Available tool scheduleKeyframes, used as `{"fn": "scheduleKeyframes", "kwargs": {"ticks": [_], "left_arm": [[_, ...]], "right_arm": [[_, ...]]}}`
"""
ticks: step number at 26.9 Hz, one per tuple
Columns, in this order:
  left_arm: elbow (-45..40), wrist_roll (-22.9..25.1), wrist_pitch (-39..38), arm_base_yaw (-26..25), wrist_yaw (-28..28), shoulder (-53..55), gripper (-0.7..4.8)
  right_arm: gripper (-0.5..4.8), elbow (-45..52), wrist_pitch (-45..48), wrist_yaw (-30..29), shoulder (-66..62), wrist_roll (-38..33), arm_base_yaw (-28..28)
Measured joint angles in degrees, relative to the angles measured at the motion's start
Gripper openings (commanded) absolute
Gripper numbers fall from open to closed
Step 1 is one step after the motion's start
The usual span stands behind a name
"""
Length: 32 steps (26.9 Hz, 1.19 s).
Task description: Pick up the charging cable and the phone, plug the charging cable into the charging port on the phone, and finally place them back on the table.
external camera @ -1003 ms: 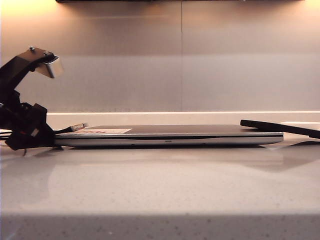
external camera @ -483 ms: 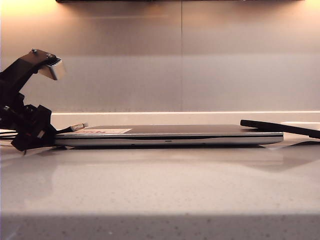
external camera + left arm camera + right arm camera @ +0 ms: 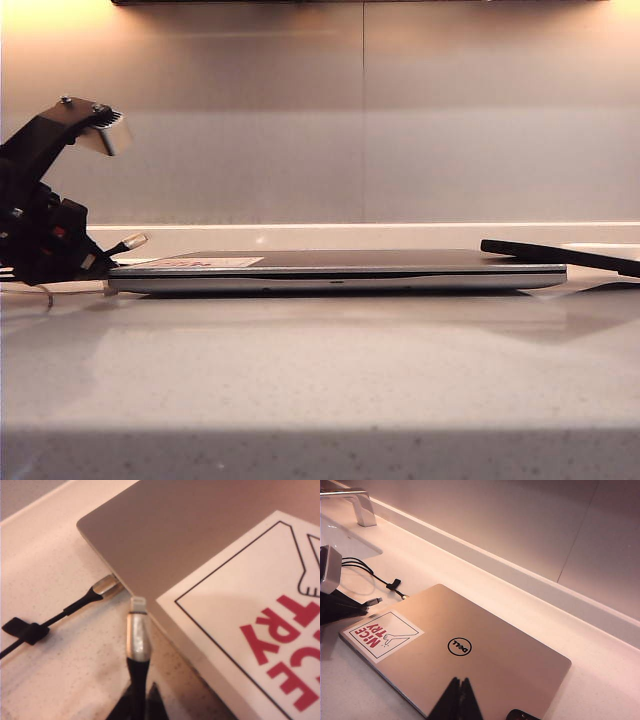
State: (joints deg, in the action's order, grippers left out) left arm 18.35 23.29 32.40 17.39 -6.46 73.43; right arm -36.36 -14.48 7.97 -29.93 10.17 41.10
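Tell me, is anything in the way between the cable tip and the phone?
Yes. The left gripper holds the charging cable at one end of the closed laptop; the phone lies at the other end, so the laptop lies between them.

Laptop (image 3: 340,270) blocks mid-table (image 3: 320,370); bare counter lies before it.

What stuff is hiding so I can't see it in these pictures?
- Phone: right wrist view, bottom edge cuts it off; its port is unseen.
- Charging cable: left wrist view, cord hidden behind the left gripper.
- Right gripper: only shut jaws show; absent from exterior view.
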Motion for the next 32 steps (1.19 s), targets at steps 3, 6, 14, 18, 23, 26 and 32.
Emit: {"fn": "scheduleKeyframes", "kwargs": {"ticks": [3,6,14,18,23,26,32], "left_arm": [[0.0,-2.6,0.0,0.0,0.0,-0.2,-0.06],[0.0,-6.2,0.0,0.0,0.0,-2.1,-0.06],[3.3,-16.9,-9.8,0.2,0.0,-11.8,-0.06],[7.5,-18.1,-18.8,0.8,0.0,-16.4,-0.06],[10.4,-20.4,-24.1,4.4,0.0,-19.2,-0.06],[10.5,-20.4,-26.8,9.0,-0.2,-19.5,-0.06],[10.5,-20.6,-30.4,13.4,-0.2,-19.5,-0.06]], "right_arm": [[-0.02,0.0,0.0,0.0,0.0,0.0,0.0],[-0.02,0.0,0.0,0.0,0.0,0.0,0.0],[-0.02,0.0,0.0,1.3,-0.2,-1.6,-0.2],[-0.01,0.0,0.0,2.9,-1.4,-5.4,-0.2],[-0.02,0.0,0.0,8.3,-1.8,-8.8,-0.3],[-0.01,0.0,-1.1,8.5,-1.8,-13.8,-1.6],[-0.01,1.3,-7.7,2.4,-2.1,-29.9,-14.1]]}}
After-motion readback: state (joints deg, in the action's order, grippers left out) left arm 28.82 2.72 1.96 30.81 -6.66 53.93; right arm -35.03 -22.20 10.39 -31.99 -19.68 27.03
